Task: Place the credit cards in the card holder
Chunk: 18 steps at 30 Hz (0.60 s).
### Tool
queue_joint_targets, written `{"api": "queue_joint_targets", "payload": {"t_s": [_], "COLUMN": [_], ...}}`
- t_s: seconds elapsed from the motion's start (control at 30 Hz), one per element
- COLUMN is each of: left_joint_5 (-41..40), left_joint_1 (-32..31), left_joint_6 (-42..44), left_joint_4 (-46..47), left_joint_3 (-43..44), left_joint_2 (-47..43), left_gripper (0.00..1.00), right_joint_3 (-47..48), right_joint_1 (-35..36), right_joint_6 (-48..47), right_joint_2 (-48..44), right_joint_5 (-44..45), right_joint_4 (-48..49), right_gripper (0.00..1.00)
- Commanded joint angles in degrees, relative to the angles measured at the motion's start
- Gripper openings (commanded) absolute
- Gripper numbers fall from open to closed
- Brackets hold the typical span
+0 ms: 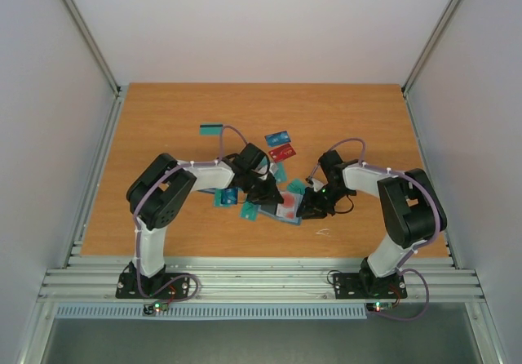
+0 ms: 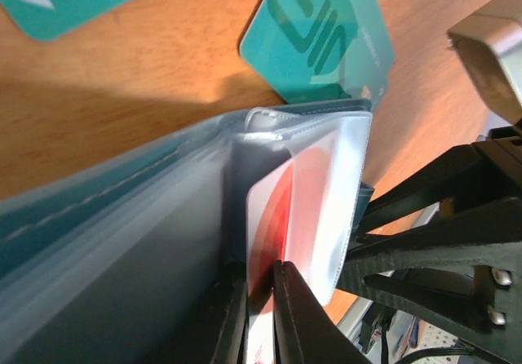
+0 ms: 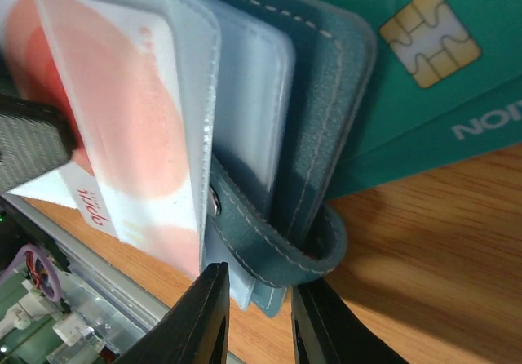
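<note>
The card holder (image 1: 287,213) lies open mid-table between both arms, teal outside (image 3: 326,78), grey-blue with clear sleeves inside (image 2: 98,282). My left gripper (image 2: 259,278) is opening slightly at a red-and-white credit card (image 2: 273,209) whose front half sits inside a clear sleeve (image 2: 342,176). The same card (image 3: 106,103) shows through that sleeve in the right wrist view. My right gripper (image 3: 259,286) is shut on the holder's lower edge by its snap strap (image 3: 277,250). Both grippers, the left (image 1: 265,191) and the right (image 1: 313,205), meet at the holder.
Loose credit cards lie around the holder: teal (image 1: 210,128), blue (image 1: 277,138), red (image 1: 282,152), and teal ones close by (image 1: 249,210) (image 2: 326,37) (image 3: 440,70). The right arm's black frame (image 2: 440,241) stands right next to the left fingers. The table's front edge (image 1: 261,256) is near.
</note>
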Motion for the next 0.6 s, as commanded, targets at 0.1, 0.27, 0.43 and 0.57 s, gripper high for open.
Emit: {"api": "queue_joint_targets", "payload": {"t_s": [0.1, 0.27, 0.43, 0.57], "left_joint_5": [-2.08, -4.37, -6.02, -7.46], "left_joint_1": [-2.68, -2.92, -3.49, -3.68], "left_joint_6": [2.27, 2.35, 3.22, 5.22], "left_joint_4": [-9.58, -12.76, -17.34, -22.93], "left_joint_3": [4.98, 5.13, 7.34, 11.17], "left_joint_2": [2.57, 1.27, 1.40, 2.83], "left_gripper": [0.21, 0.25, 0.32, 0.37], "right_joint_3": [-2.75, -3.36, -3.54, -3.28], "right_joint_1": [0.68, 0.72, 0.68, 0.68], "right_joint_6": [-0.07, 0.19, 0.23, 0.30], "right_joint_2": [0.38, -0.53, -1.07, -0.86], "right_joint_5": [7.80, 8.18, 8.51, 8.67], "right_joint_4": [3.54, 4.02, 4.19, 4.29], "right_gripper": [0.25, 0.25, 0.26, 0.26]}}
